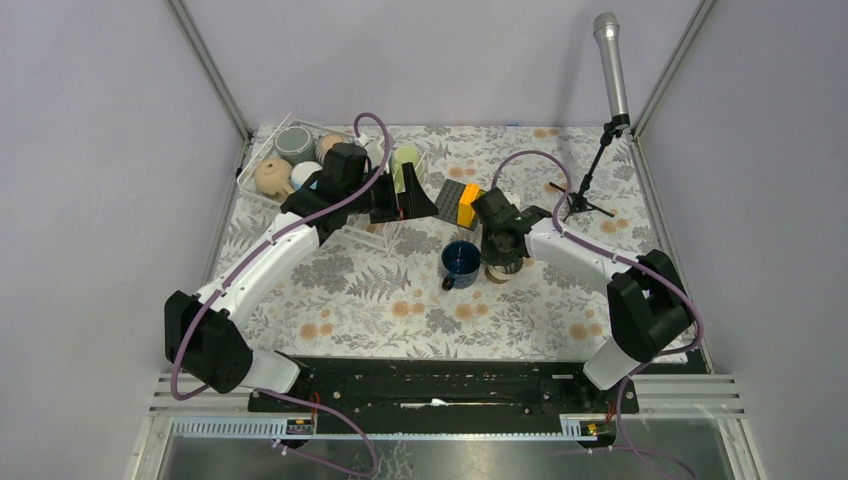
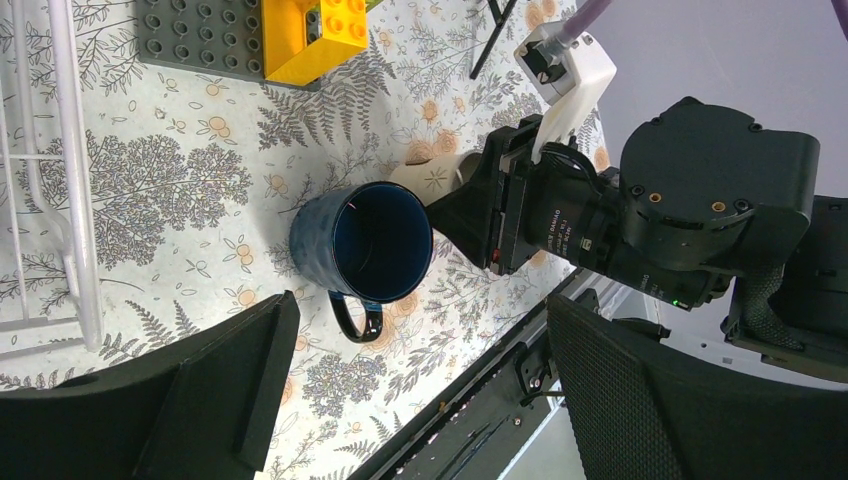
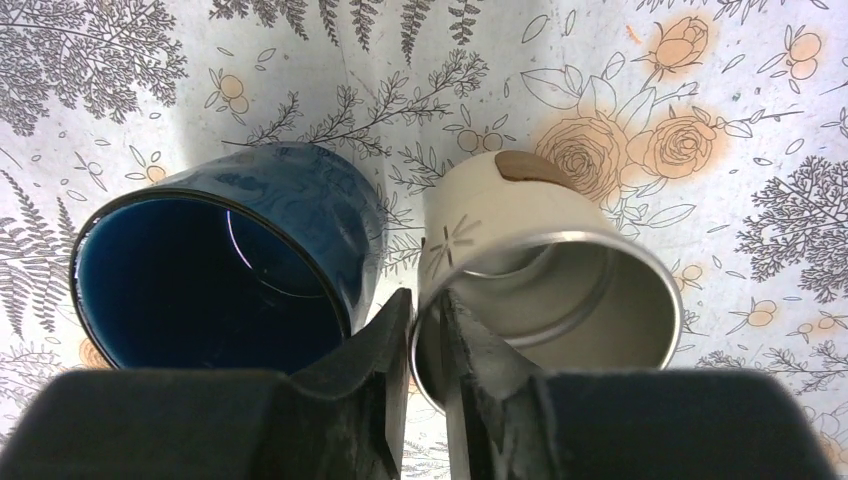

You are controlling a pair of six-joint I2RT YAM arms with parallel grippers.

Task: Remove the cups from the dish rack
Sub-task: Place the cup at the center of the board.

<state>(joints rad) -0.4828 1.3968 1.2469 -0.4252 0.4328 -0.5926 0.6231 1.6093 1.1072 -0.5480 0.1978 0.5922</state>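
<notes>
The left arm [image 1: 262,262] rises from its base at the near left corner and stretches diagonally toward the far left, its wrist bent over the right end of the dish rack [image 1: 262,152]. The left gripper [image 2: 418,305] has its fingers spread as wide as they go, with nothing between them. The clear wire rack sits at the far left of the floral tablecloth [image 1: 350,300] and holds several mugs. A grey mug [image 1: 293,143], a tan mug [image 1: 272,177] and a white mug [image 1: 328,146] are clustered at its left end, and a pale green mug [image 1: 405,160] is toward its right. The arm hides part of the rack, so the full count is unclear. Just right of the rack lies a grey studded plate [image 1: 447,197] with a yellow block [image 1: 467,205] on it. Nearer the middle, a navy mug [image 1: 461,260] stands upright and empty on the cloth, outside the rack. Just beside it on the right is a cream mug [image 3: 520,210] with a steel lining, also upright and empty. The right arm [image 1: 590,262] comes from the near right corner and bends left, wrist pointing down. The right gripper [image 3: 423,300] is pinched on the cream mug's rim, one finger inside and one outside. At far right stands a microphone [image 1: 608,60] on a small stand.
</notes>
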